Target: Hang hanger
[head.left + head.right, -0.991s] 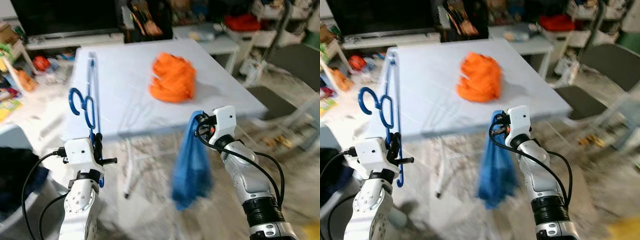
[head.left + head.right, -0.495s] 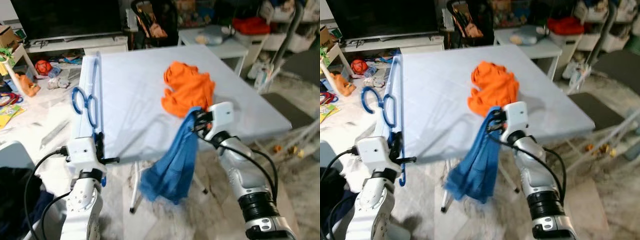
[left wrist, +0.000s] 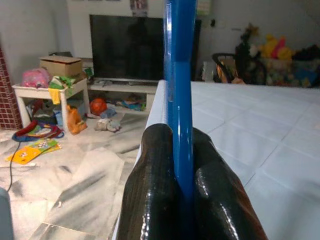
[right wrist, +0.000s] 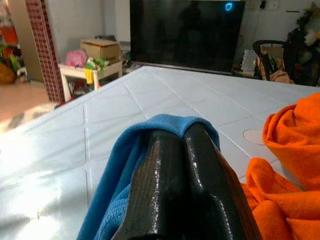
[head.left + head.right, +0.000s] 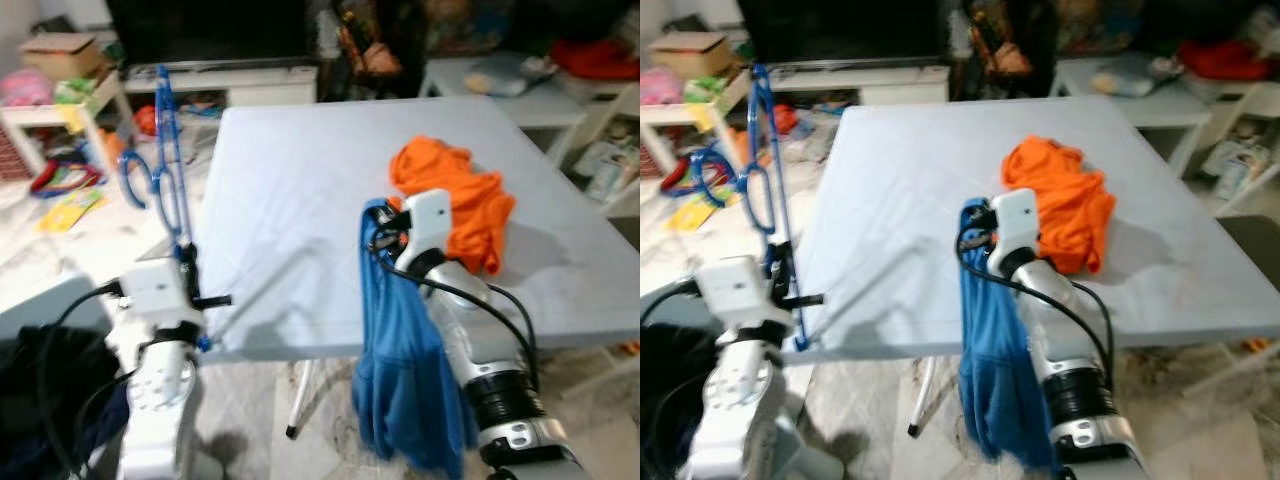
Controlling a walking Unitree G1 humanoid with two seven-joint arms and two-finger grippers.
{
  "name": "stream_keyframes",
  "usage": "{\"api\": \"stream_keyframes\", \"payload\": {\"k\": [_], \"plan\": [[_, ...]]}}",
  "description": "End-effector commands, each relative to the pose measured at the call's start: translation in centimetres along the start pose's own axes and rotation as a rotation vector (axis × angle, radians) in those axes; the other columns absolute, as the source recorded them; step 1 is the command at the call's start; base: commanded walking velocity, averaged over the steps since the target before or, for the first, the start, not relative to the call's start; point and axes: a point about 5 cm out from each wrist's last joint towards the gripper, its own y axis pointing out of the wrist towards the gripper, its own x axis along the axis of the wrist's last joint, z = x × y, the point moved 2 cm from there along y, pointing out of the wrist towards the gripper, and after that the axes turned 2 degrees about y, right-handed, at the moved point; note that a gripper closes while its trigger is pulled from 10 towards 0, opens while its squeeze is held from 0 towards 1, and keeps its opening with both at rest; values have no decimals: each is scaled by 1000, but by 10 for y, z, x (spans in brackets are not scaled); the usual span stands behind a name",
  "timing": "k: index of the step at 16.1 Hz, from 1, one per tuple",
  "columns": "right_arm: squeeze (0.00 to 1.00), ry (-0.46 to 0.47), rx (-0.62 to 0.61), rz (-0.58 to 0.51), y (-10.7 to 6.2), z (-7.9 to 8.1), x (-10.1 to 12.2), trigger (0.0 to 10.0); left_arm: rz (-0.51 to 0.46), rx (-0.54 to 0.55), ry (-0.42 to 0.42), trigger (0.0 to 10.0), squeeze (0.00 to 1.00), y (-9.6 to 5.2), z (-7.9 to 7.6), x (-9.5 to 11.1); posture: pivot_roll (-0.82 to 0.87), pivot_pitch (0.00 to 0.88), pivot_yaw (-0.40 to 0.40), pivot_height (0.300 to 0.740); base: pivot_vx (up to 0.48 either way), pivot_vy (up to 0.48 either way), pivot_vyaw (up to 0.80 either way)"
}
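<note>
A blue plastic hanger (image 5: pixel 165 160) stands upright off the table's left edge, its hook at the upper left. My left gripper (image 5: pixel 187 270) is shut on its lower bar; the left wrist view shows the blue bar (image 3: pixel 179 90) clamped between the black fingers (image 3: pixel 155 185). My right gripper (image 5: pixel 385 232) is shut on a blue cloth (image 5: pixel 400 370), which hangs down past the front edge of the table. In the right wrist view the blue cloth (image 4: pixel 125 200) drapes over the closed fingers (image 4: pixel 175 180).
An orange garment (image 5: pixel 460 200) lies crumpled on the pale blue table (image 5: pixel 290 180), just right of my right gripper. A TV and low stand (image 5: pixel 220 40) sit behind. Toys and boxes (image 5: pixel 60 130) litter the floor at left. A dark bundle (image 5: pixel 40 390) lies at lower left.
The camera has moved closer over the table. The blue cloth, which swung out to the left, now hangs straight down. Both grippers keep their holds.
</note>
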Motion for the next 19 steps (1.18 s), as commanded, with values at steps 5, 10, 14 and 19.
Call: {"api": "stream_keyframes", "payload": {"k": [5,10,14,19], "plan": [[0,18,-37,-90,31,0,35,10000,107,20,23,10000,0,-8,7,-22,22,0,-20,740,0,0,532],[0,156,-258,-129,80,-20,101,10000,110,-20,0,10000,0,-6,0,-21,35,0,-16,740,0,0,88],[0,199,-466,-289,77,-56,168,10000,125,-56,-35,10000,0,-12,-6,-22,59,0,-38,740,0,0,0],[0,99,-496,-433,69,-69,216,10000,126,-61,-46,10000,0,-11,-10,-23,46,0,-47,740,0,0,0]]}}
